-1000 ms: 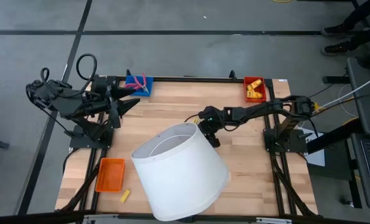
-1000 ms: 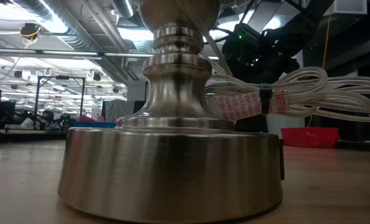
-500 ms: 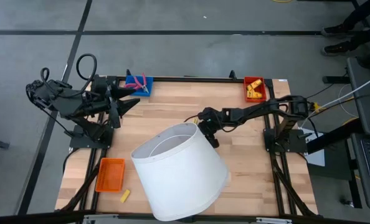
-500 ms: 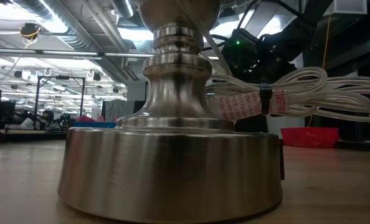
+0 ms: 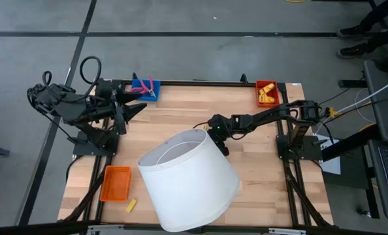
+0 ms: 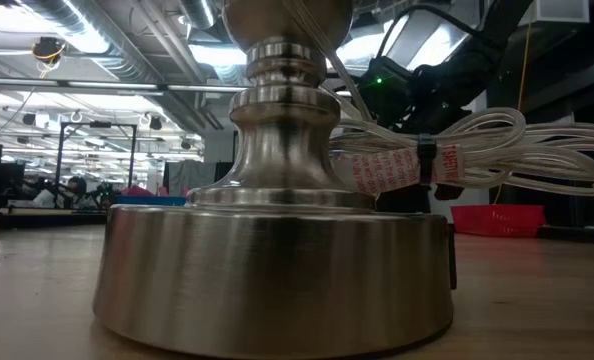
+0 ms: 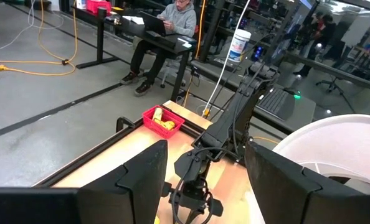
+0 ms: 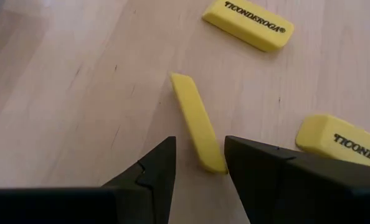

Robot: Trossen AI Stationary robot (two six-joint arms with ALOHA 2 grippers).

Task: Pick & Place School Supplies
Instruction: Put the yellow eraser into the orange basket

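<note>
In the right wrist view my right gripper is open just above the wood. Its fingers stand on either side of the near end of a thin yellow eraser lying flat, and I see no touch. Two blockier yellow erasers with dark lettering lie nearby, one beyond it and one to the side. In the high view this gripper sits at the far rim of the white lampshade, which hides the erasers. My left gripper waits open at the far left corner beside the blue tray, which holds pink-handled pliers.
A red tray with yellow pieces sits at the far right edge. An orange tray lies near left, with a loose yellow piece beside it. The lamp's metal base and bundled cord fill the low view.
My right arm has lowered its gripper a little toward the table at the lampshade's far rim. Nothing else has moved.
</note>
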